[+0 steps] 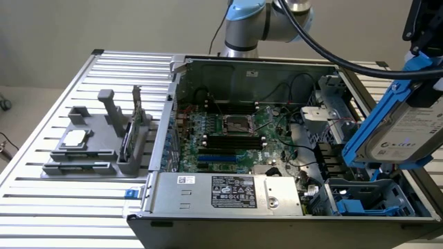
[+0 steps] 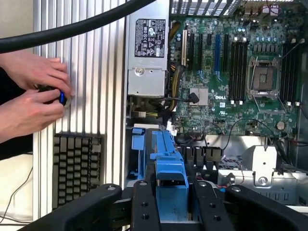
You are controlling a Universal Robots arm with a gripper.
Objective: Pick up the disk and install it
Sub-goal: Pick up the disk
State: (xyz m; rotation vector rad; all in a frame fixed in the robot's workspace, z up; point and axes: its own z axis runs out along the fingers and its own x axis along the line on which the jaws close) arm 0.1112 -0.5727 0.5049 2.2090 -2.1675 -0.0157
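Note:
The disk [image 1: 410, 130], a silver hard drive with a white label in a blue plastic carrier, hangs tilted at the exterior view's right, over the right end of the open computer case [image 1: 181, 98]. My gripper [image 1: 424, 52] is shut on the carrier's upper end. In the wrist view the black fingers [image 2: 145, 204] clamp the blue carrier [image 2: 169, 166] from both sides. Below the disk lies the drive bay [image 1: 363, 199] with blue plastic parts inside.
Inside the case are the motherboard [image 1: 232, 137] and the silver power supply [image 1: 225, 191]. A grey fixture [image 1: 97, 150] with a square chip and a thin card stands on the slatted table [image 1: 55, 207]. A person's hands [image 2: 33, 96] hold a small device beside a keyboard [image 2: 77, 166].

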